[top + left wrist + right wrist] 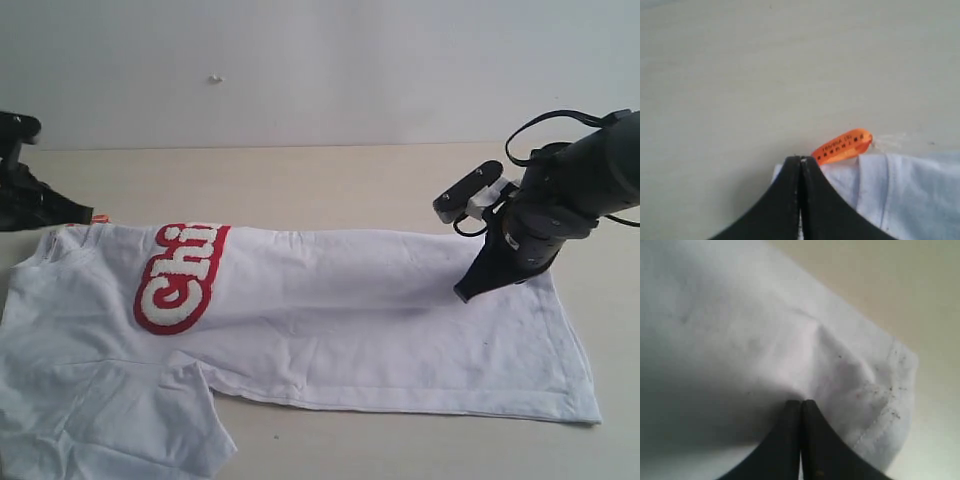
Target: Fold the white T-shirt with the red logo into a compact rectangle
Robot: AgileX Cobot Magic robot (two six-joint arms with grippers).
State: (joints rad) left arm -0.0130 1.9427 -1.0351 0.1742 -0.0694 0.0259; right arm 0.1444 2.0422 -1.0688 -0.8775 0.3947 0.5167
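White T-shirt (380,310) lies rumpled — red logo (180,275) fuzzy-lettered.

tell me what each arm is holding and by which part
Both are empty over the shirt: right fingers near a hem corner, left fingers at its edge by the orange tag.

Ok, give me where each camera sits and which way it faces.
Exterior view: off the arms, looking down across the table at the white T-shirt and red logo; right hand shows, left hand barely, at the edge.
Left wrist view: on the left arm, facing down past its shut hand at the orange tag and shirt edge.
Right wrist view: on the right arm, facing down past its shut hand at the shirt's hemmed corner.
Shared: exterior and left wrist views both show the orange tag.
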